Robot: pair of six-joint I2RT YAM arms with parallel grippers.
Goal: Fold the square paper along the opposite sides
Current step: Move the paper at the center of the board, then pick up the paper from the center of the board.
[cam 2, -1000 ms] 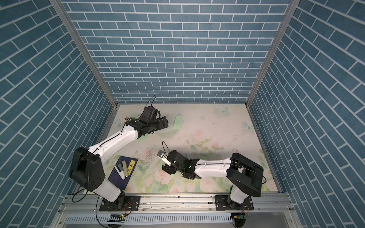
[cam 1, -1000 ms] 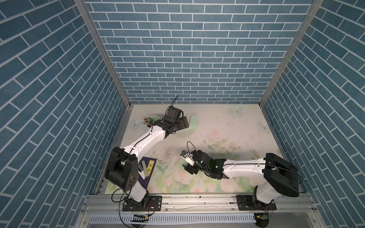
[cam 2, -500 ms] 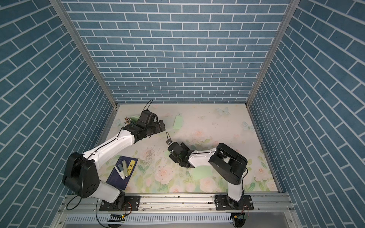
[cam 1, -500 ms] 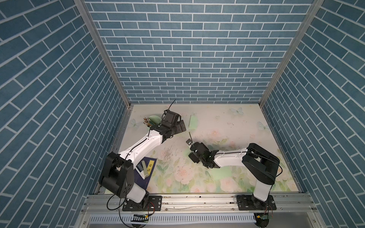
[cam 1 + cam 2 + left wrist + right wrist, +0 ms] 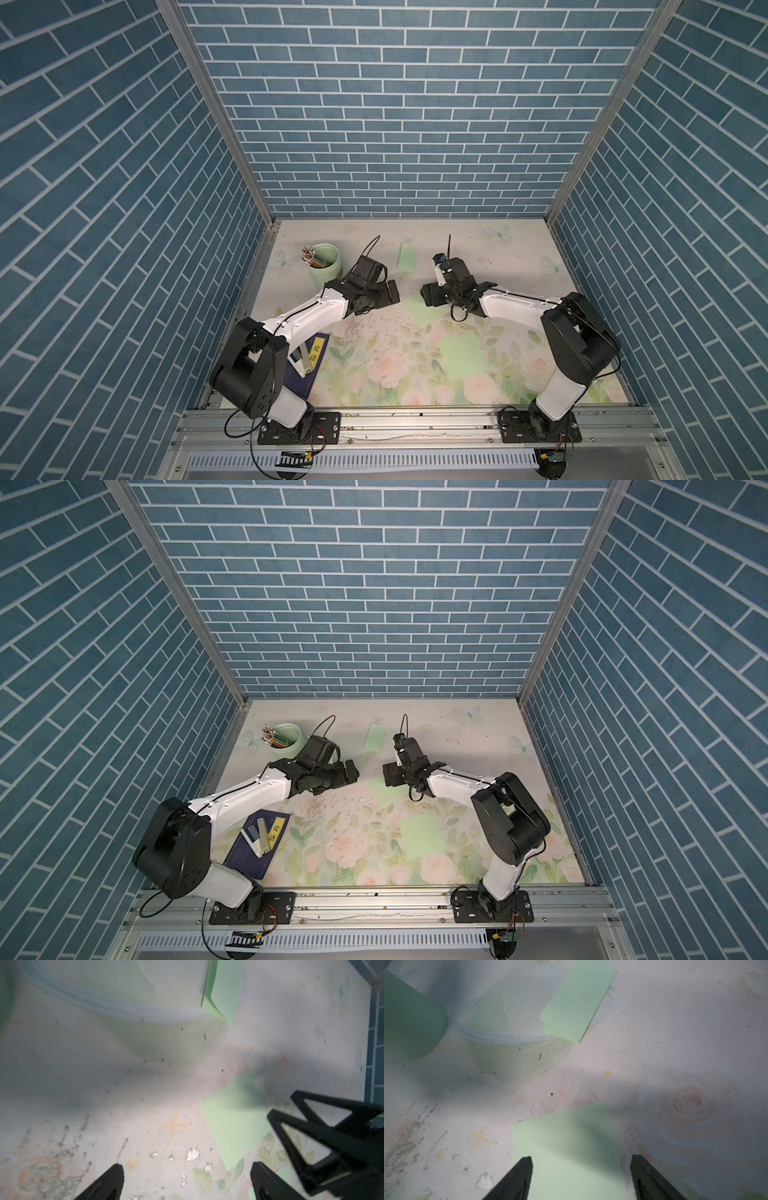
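Because the flat square paper (image 5: 566, 1147) awaits folding, my right gripper (image 5: 581, 1178) hangs spread above it, grasping nothing. My left gripper (image 5: 187, 1182) is likewise spread and empty. A folded sheet (image 5: 577, 1001) lies apart.

A pale green square paper (image 5: 415, 309) lies flat on the tabletop at the centre of both top views (image 5: 384, 789); the right wrist view shows it unfolded and smooth (image 5: 566, 1147). A second green paper (image 5: 406, 258), already folded into a narrow rectangle, lies just above centre in both top views (image 5: 375, 737), its layers slightly offset at one end (image 5: 577, 1001).
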